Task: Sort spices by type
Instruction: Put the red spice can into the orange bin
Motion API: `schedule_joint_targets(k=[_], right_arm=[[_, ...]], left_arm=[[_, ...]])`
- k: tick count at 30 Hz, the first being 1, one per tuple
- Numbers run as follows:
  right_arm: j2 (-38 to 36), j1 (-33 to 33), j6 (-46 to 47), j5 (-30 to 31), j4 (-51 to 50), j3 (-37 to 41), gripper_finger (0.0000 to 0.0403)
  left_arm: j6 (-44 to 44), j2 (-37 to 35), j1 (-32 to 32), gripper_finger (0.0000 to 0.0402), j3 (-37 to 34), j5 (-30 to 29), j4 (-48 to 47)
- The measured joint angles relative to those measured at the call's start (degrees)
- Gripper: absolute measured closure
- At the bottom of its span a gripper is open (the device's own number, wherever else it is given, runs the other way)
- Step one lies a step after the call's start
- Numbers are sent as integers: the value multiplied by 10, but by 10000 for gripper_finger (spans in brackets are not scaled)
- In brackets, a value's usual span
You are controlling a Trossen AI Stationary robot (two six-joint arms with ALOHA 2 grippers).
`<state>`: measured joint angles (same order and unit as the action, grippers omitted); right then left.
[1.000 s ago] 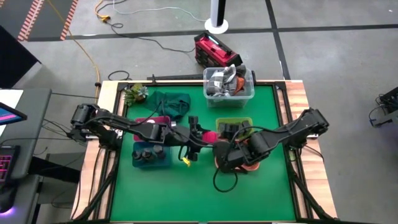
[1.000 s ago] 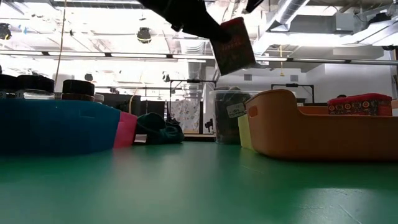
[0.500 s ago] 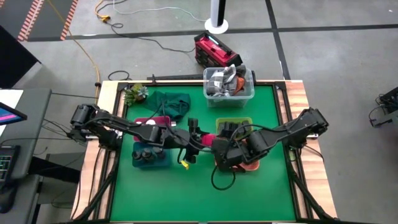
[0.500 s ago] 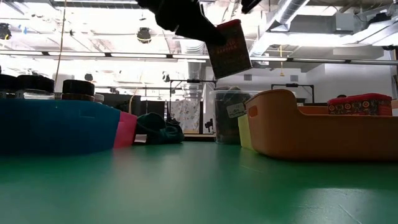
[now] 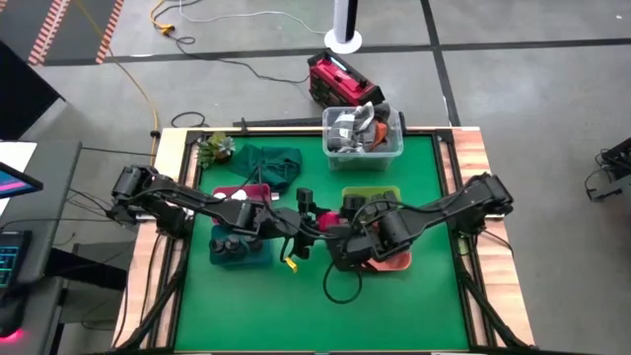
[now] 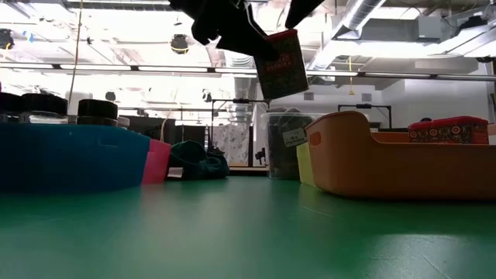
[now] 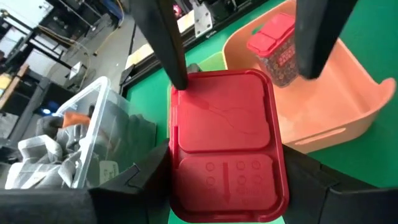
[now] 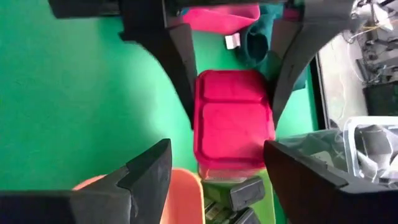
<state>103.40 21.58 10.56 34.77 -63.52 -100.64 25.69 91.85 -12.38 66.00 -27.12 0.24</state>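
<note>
I have a red-lidded spice container (image 6: 280, 63) in the air over the middle of the tabletop (image 5: 296, 306), just beside the orange tray (image 6: 387, 159); both tools are at it, which looks to me like a hand-over. In the left wrist view the left tool (image 7: 239, 46) has its fingers on either side of the red lid; in the right wrist view the right tool (image 8: 211, 165) sits spread wide either side of the same container, not yet touching as far as I can see; I judge the left one is carrying it.

It seems a stiff plastic box, light, with a smooth lid that could slide under a pinch; the hinged flaps might pop if squeezed, so I would take it across the flat side walls below the lid; a second red-lidded container (image 7: 280, 50) already stands in the orange tray, so this one likely belongs there.
</note>
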Motion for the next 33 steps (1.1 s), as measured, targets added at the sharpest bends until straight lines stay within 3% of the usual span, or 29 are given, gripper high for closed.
schedule_joint_targets(k=[11,33], right_arm=[[4,-7,-19,35,18,0,116],[9,-18,-20,16,11,-1,116]], left_arm=[[-7,-1,-1,186,3,-2,-2],[1,0,-12,186,3,-4,7]])
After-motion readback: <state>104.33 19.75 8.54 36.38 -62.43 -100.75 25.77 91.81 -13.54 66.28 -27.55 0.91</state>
